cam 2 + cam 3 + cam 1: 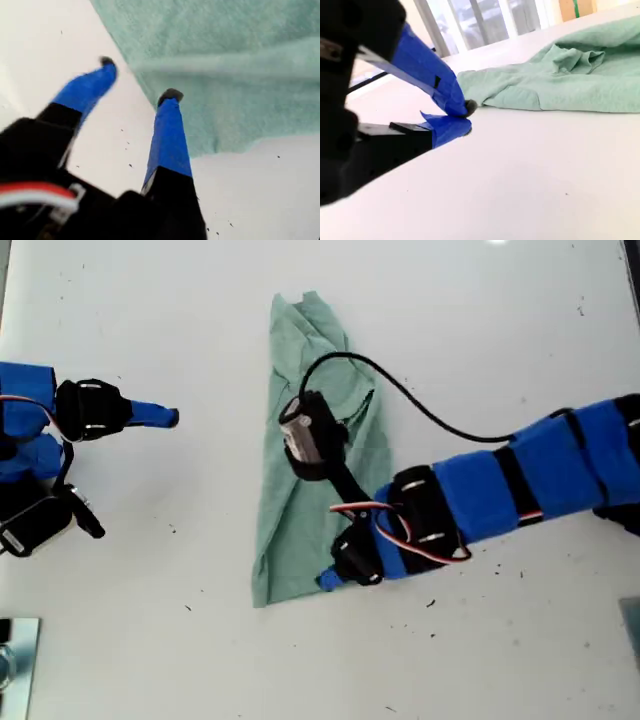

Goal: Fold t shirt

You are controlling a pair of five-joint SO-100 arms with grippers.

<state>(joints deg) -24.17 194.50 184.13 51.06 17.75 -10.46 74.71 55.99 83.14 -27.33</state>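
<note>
You've got the t shirt [310, 460] lying as a long strip mid-table w/ my first gripper [137, 82] jaws apart astride its bottom edge, prob to pinch it, while my second gripper [465, 117] sits closed, empty, well clear.

T shirt [300, 490]: pale sage green, plain. Table [500, 330]: white, with dark specks. Both grippers' fingers [167, 135]: blue with black tips.
</note>
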